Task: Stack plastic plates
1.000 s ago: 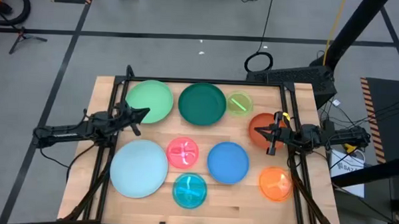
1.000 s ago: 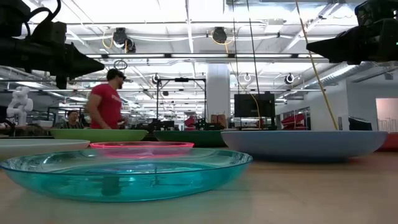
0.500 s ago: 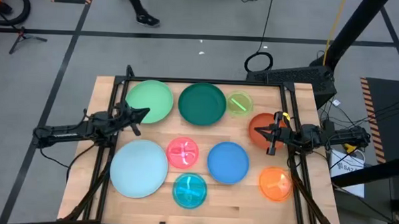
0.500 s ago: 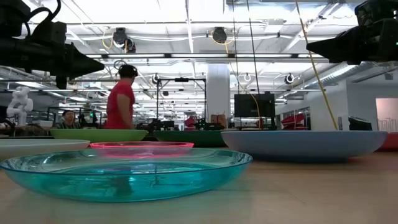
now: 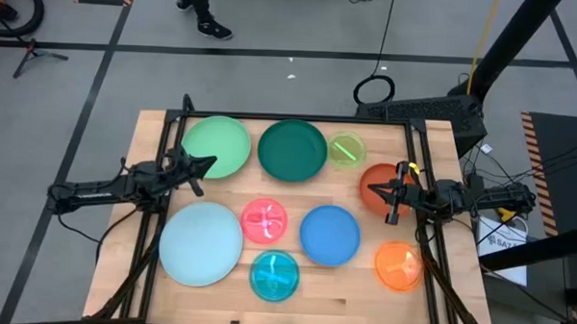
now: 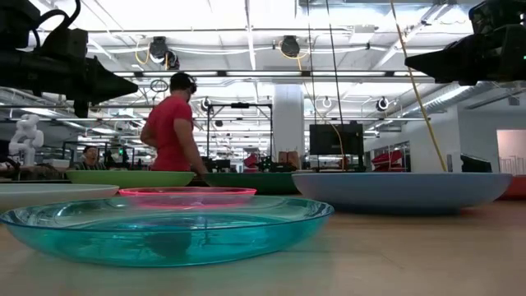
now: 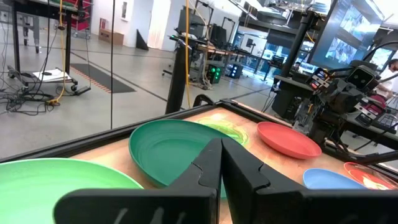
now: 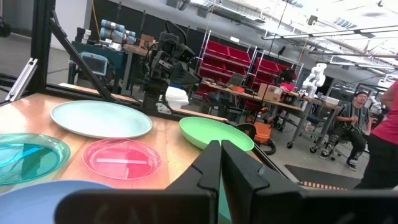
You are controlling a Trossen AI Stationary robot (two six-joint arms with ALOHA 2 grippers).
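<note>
Nine plastic plates lie flat and apart on the wooden table: light green [image 5: 217,146], dark green [image 5: 292,150], small lime [image 5: 346,150], red-orange [image 5: 376,188], pale blue [image 5: 200,242], small pink [image 5: 264,220], blue [image 5: 329,234], small cyan [image 5: 274,275], small orange [image 5: 397,265]. My left gripper [image 5: 210,162] is shut and empty, hovering at the light green plate's near edge. My right gripper [image 5: 369,189] is shut and empty, hovering above the red-orange plate.
Black frame rails [image 5: 300,118] run along the table's far edge and sides. A person in a red shirt [image 6: 173,131] walks in the room beyond the table's far side. Bare wood [image 5: 351,304] shows along the near edge.
Both arms and all plates have kept still. The person in the red shirt has walked across the room behind the table.
</note>
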